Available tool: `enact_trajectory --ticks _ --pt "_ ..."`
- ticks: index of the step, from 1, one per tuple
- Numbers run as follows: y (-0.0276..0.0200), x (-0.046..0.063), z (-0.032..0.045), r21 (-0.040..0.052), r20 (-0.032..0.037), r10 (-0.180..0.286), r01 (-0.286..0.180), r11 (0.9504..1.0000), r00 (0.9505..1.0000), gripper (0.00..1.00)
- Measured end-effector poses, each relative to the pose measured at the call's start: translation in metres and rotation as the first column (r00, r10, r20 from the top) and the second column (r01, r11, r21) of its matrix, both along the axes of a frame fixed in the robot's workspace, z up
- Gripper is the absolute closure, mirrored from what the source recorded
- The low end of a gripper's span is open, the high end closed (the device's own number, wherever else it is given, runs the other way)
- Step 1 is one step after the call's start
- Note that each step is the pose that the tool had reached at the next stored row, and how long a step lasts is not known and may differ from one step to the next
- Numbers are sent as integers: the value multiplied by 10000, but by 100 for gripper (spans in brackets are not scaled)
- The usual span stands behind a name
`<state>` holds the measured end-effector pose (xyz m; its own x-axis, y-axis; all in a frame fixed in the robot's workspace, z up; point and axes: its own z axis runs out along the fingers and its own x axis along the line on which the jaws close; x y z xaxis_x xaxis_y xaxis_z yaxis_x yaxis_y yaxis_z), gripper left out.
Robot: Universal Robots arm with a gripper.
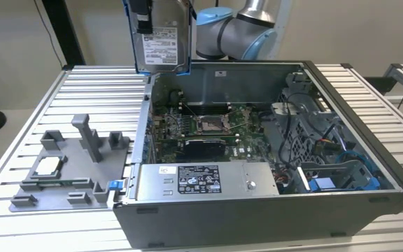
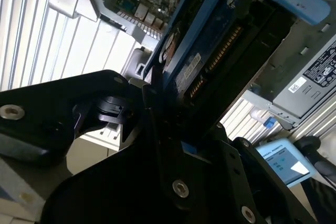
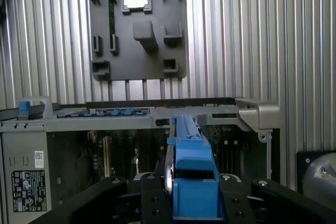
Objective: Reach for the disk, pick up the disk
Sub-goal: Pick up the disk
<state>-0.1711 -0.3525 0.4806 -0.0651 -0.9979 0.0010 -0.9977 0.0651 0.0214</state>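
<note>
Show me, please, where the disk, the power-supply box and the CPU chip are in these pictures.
disk (image 1: pixel 163 39): exterior view, on its white printed label.
power-supply box (image 1: pixel 257 179): exterior view, on the bare grey face beside its label.
CPU chip (image 1: pixel 48 166): exterior view, on its silver top.

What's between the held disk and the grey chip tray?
Between disk and tray: the case's side wall, then bare slatted table, in the first wrist view.

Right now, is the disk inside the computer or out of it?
Out. The silver-grey rectangular disk, gripped by the black claw, hangs upright above the open grey metal computer case.
</note>
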Motion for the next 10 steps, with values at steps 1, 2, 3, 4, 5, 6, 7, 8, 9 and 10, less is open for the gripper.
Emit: enact_trajectory --ticks 1,2,3,4,5,6,7,8,9,10 --pt "0 30 0 0 0 0 0 10000 10000 100" --pt "0 59 0 0 -1 0 0 10000 10000 100" --pt "0 88 0 0 -2 0 0 10000 10000 100" --pt "0 117 0 0 -2 0 0 10000 10000 100" --pt "0 144 0 0 -3 0 0 10000 10000 100" --pt "0 172 0 0 -4 0 0 10000 10000 100" --pt "0 200 0 0 -4 0 0 10000 10000 100" --pt "0 228 0 1 -4 0 0 10000 10000 100" --pt "0 255 0 1 -4 0 0 10000 10000 100" --pt "0 283 0 0 -5 1 -1 10000 10000 100"
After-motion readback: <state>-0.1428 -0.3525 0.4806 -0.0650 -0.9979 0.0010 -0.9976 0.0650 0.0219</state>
